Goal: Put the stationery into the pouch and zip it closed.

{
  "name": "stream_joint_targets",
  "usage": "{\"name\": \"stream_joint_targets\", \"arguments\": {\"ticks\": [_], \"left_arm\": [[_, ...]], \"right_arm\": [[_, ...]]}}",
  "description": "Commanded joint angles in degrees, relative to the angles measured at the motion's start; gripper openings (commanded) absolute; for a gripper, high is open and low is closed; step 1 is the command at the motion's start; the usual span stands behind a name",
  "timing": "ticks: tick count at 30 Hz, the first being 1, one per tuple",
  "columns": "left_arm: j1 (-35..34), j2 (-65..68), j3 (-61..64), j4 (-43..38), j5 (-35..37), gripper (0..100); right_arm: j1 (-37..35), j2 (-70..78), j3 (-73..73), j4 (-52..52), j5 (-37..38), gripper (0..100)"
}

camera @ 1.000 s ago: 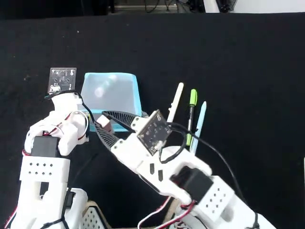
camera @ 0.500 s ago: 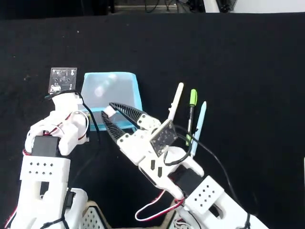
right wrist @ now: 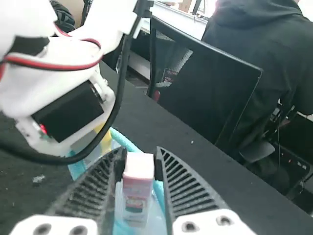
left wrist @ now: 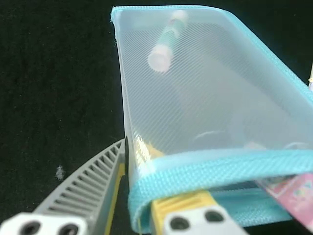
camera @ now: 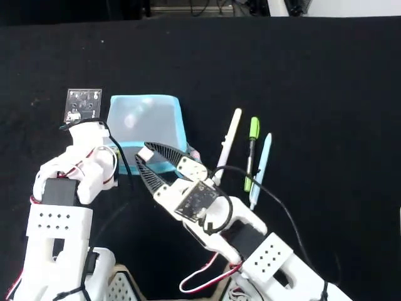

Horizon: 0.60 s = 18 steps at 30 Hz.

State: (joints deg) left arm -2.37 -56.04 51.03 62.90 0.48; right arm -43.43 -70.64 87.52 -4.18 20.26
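The pale blue mesh pouch [camera: 144, 122] lies at the left of the black table, its open rim facing the arms. My left gripper [left wrist: 131, 147] is shut on a near corner of the pouch [left wrist: 205, 98] rim. A marker [left wrist: 164, 41] lies inside the pouch. My right gripper [camera: 143, 155] is shut on a pink and white eraser [camera: 146, 152] right at the pouch mouth. In the right wrist view the eraser [right wrist: 137, 188] stands upright between the fingers, above the blue rim [right wrist: 121, 139]. A white pen [camera: 229, 141], a green-capped pen [camera: 252, 150] and a light blue pen [camera: 261, 164] lie to the right.
A small circuit board is mounted on the left gripper. The left arm's body [right wrist: 54, 73] is close to the right gripper. A chair and a seated person are behind the table.
The right gripper has carried the eraser a little lower and sideways at the pouch's mouth, and the wrist has turned. The left arm has kept still.
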Motion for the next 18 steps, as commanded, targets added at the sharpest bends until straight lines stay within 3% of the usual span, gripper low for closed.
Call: {"name": "stream_joint_targets", "arguments": {"ticks": [1, 14, 18], "left_arm": [[-0.6, -0.3, -0.6, 0.4, 0.6, 3], [-0.6, -0.3, -0.6, 0.2, 0.6, 3], [-0.6, -0.3, -0.6, 0.1, 0.6, 3]], "right_arm": [[1.6, -0.9, -0.1, 1.0, 1.0, 1.1], [1.6, -20.4, -5.1, 37.3, 0.5, 1.1], [1.6, -25.8, -6.0, 43.4, 1.0, 1.1]]}}
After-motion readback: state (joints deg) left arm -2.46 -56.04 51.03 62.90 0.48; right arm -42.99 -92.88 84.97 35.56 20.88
